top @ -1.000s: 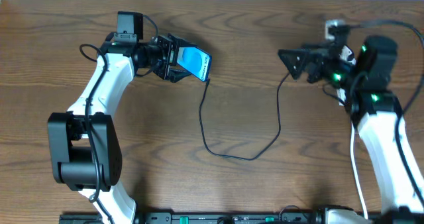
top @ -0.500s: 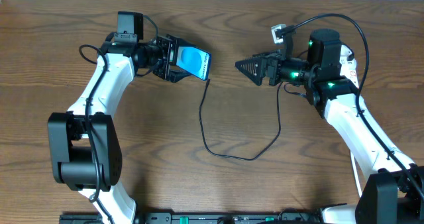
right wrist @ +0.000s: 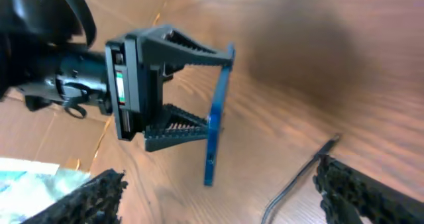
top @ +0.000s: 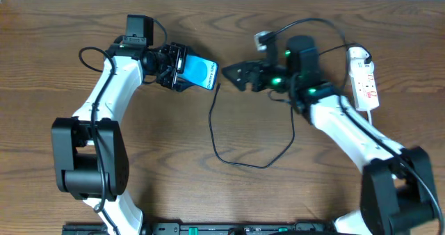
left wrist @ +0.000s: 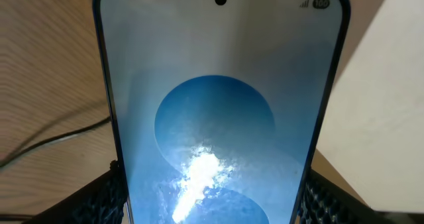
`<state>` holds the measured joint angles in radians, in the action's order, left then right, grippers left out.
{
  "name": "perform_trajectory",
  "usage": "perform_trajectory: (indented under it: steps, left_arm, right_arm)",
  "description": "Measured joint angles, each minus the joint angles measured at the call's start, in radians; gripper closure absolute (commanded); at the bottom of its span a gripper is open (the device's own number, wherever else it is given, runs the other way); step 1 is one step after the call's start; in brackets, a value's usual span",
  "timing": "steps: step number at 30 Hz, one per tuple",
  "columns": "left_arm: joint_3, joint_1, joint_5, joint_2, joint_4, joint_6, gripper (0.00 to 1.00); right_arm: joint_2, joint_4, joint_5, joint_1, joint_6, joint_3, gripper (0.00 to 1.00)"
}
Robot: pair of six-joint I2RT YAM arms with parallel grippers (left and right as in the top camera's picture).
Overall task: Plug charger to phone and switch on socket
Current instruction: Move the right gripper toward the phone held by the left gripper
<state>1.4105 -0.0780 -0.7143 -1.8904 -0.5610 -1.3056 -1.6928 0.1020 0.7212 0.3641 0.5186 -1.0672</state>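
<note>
The phone (top: pixel 199 71), its screen bright blue, is held off the table in my left gripper (top: pixel 185 69), which is shut on its lower sides. It fills the left wrist view (left wrist: pixel 215 118). The right wrist view shows it edge-on (right wrist: pixel 215 118). My right gripper (top: pixel 233 75) is open and empty, just right of the phone and pointing at it. The charger's black plug tip (top: pixel 218 87) lies on the table below the phone, and its cable (top: pixel 240 163) loops down and back up to the right. In the right wrist view the tip (right wrist: pixel 329 144) lies beside my right finger (right wrist: pixel 361 191). The white socket (top: pixel 363 78) lies at the far right.
A white cord (top: pixel 373 172) runs from the socket toward the front edge. A black lead (top: pixel 313 23) arcs over my right arm. The cable also shows on the wood in the left wrist view (left wrist: pixel 53 141).
My right arm has swung left across the table, from over the socket to just beside the phone, leaving the socket in view. The left gripper and phone have barely moved.
</note>
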Motion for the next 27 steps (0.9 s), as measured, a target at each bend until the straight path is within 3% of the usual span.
perform_trajectory:
  steps: [9,16,27]
  left_arm:
    - [0.000,-0.022,0.048,0.000,-0.048,0.001,0.29]
    - [0.000,-0.043,0.074,0.000,-0.066,0.001,0.29]
    - [0.000,-0.118,0.119,0.000,-0.072,0.001,0.29]
  right_arm:
    - [-0.100,0.083,-0.018,0.054,0.058,0.000,0.22]
    - [-0.143,0.109,-0.062,0.101,0.132,0.000,0.42]
    - [-0.145,0.066,-0.214,0.186,0.220,0.000,0.50]
